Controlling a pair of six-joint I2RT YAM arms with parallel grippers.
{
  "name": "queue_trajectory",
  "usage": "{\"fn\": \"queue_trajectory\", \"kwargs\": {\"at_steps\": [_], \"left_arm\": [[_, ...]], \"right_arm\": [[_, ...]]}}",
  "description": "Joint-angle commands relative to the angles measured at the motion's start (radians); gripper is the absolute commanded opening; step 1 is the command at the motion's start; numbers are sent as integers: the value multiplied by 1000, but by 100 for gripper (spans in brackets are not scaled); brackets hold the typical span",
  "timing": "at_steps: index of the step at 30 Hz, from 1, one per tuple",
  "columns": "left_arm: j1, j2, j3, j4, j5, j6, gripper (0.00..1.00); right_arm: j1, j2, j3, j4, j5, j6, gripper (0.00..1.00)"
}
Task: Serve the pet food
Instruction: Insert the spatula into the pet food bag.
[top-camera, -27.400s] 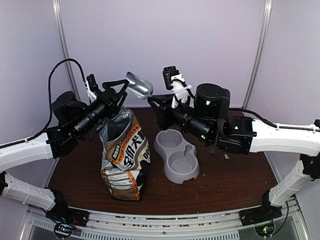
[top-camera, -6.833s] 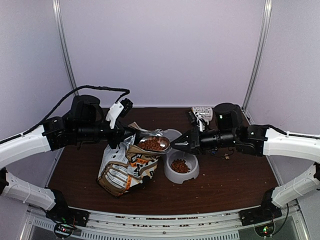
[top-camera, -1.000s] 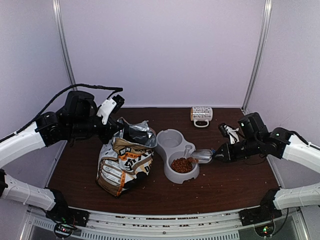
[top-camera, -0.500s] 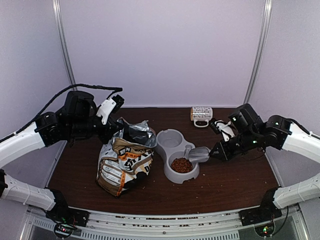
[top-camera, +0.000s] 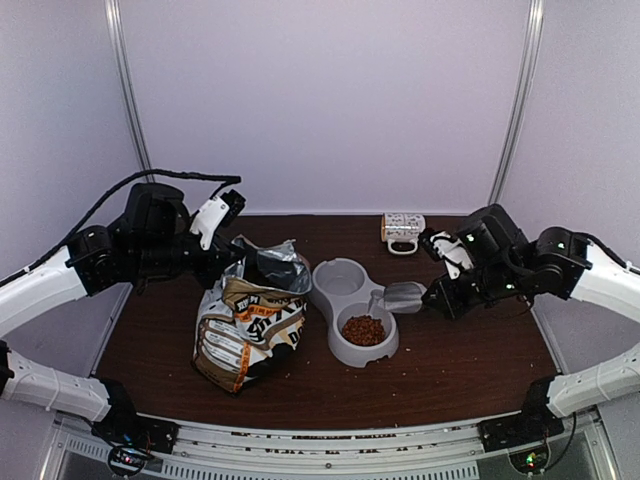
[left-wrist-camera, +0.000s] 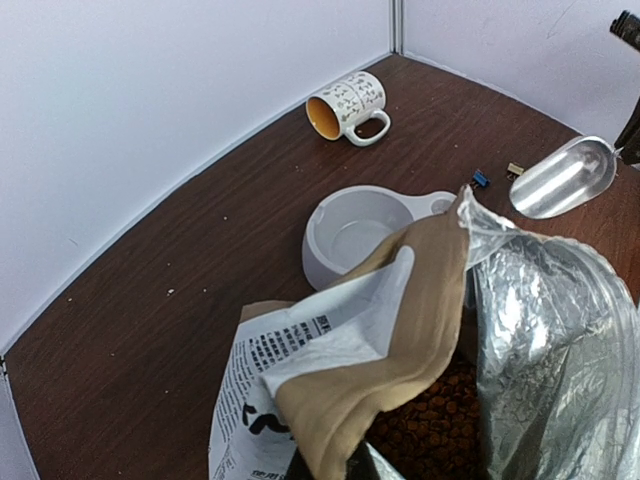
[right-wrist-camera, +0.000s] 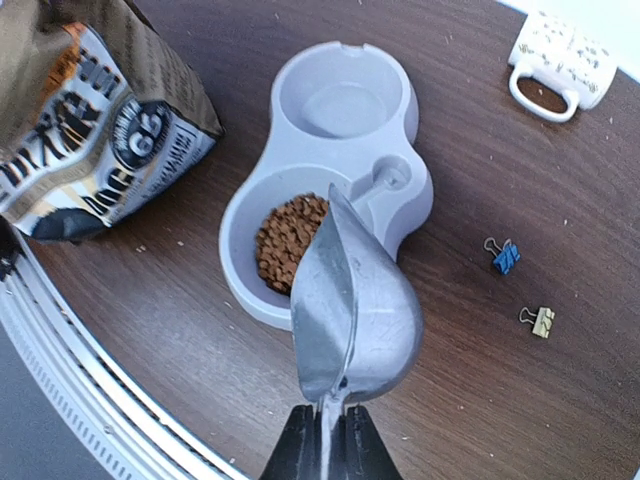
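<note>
While our right gripper (top-camera: 430, 300) gripped the metal scoop (top-camera: 403, 297) just right of the kibble (top-camera: 363, 330) in the double bowl (top-camera: 330, 286), our left gripper (top-camera: 228, 265) clamped the dog-food bag (top-camera: 245, 330) at centre left.

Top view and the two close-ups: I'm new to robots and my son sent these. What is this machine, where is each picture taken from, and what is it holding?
It is two robot arms bolted to a table. One picture looks down from above; the other two come from a camera on each wrist. The left gripper is shut on the top of an open dog-food bag. The right gripper is shut on the handle of a metal scoop near a grey double bowl. One half of the bowl holds kibble; the other is empty. A mug lies on its side at the back, and there are two binder clips.
</note>
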Motion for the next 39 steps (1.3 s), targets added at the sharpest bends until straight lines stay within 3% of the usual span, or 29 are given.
{"fn": "queue_trajectory", "kwargs": {"at_steps": [1,7,14,21,30,39], "left_arm": [[11,-26,4,108,1,21,0],[11,-44,-10,127,55,33,0],[7,-55,-19,141,83,48,0],[1,-56,-22,141,83,53,0],[-13,-54,-22,143,135,77,0],[-65,-69,-44,168,241,115,0]], "right_arm": [[4,-108,83,95,-94,59,0],[68,-133,155,282,-306,171,0],[251,34,330,159,-187,93,0],[277,116,385,157,-185,72,0],[309,249,513,6,-35,-5,0],[343,542,743,-182,68,-19,0]]}}
